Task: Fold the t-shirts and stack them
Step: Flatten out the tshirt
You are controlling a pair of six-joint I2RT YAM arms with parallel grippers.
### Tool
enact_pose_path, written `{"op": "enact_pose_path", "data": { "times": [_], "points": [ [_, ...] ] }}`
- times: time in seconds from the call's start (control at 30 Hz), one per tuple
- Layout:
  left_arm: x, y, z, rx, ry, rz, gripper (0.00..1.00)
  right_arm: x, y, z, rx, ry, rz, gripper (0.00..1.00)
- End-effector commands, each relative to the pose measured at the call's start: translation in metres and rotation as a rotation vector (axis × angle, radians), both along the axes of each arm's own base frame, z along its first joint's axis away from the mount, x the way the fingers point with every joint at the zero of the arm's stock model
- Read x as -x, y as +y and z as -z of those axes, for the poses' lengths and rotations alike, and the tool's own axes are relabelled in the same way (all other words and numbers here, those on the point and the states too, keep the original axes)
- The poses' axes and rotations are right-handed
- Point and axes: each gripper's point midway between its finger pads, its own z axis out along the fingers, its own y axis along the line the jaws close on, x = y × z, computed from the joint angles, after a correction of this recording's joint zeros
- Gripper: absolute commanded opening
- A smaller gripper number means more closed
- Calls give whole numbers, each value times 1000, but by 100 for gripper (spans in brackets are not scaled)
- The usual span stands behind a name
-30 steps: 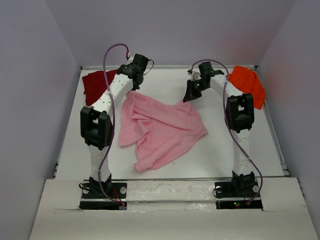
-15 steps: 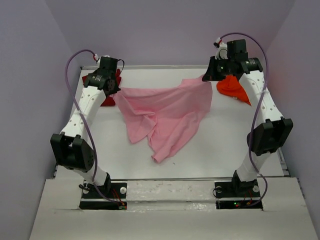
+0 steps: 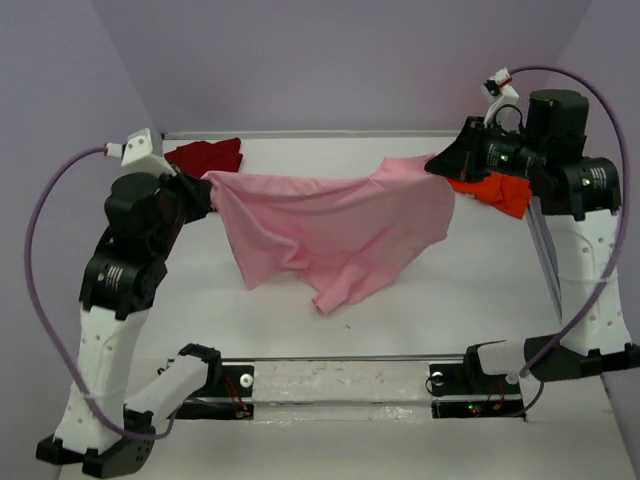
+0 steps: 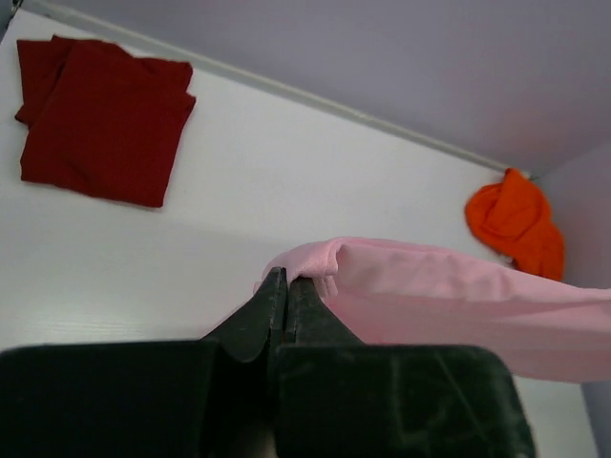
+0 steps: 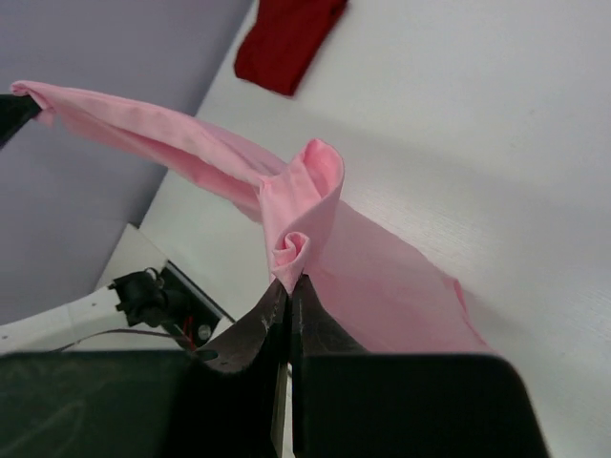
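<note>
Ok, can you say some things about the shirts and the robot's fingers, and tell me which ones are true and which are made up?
1. The pink shirt is stretched out between the left fingers and the right fingers. True.
2. The left fingers are open and empty. False: they are shut on the pink shirt's edge.
3. The red shirt is scrunched into a ball. False: it lies folded flat on the table.
4. The orange shirt is neatly folded. False: it sits bunched up in the far right corner.
5. The right fingers pinch a bunched bit of the pink shirt. True.
</note>
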Motion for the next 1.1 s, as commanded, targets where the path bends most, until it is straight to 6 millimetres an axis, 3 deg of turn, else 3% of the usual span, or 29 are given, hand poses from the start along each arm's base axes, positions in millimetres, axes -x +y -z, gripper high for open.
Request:
{"op": "enact_pose_path", "data": {
  "times": [0.0, 0.23, 0.3, 0.33, 0.4, 0.53, 0.57, 0.6, 0.63, 0.67, 0.77, 0.97, 1.07],
  "points": [
    [38, -2, -53, 123, -206, 46, 0, 66, 11, -57, -132, -86, -108, 0],
    [112, 19, -76, 121, -211, 49, 0, 143, 4, -89, -186, -171, -128, 0],
    [130, 20, -84, 128, -232, 69, 0, 166, 0, -104, -192, -250, -133, 0],
    [148, 24, -95, 134, -268, 77, 0, 189, -3, -120, -201, -335, -140, 0],
    [176, 28, -114, 134, -340, 111, 0, 217, -7, -142, -238, -418, -140, 0],
    [217, 51, -143, 174, -486, 49, 0, 246, -17, -168, -278, -520, -82, 0],
    [231, 58, -152, 216, -538, 28, 0, 242, -27, -175, -282, -555, 3, 0],
    [230, 63, -152, 217, -540, 1, 0, 255, -29, -176, -294, -573, 3, 0],
    [236, 74, -153, 256, -551, -54, 0, 251, -43, -185, -306, -628, 105, 0],
    [238, 78, -149, 269, -545, -76, 0, 261, -52, -188, -322, -686, 155, 0],
    [231, 83, -130, 289, -495, -119, 0, 246, -73, -181, -308, -702, 305, 0],
    [209, 74, -101, 274, -418, -106, 0, 217, -67, -165, -257, -639, 291, 0],
    [194, 64, -79, 251, -353, -79, 0, 199, -67, -146, -226, -590, 305, 0]
  ]
}}
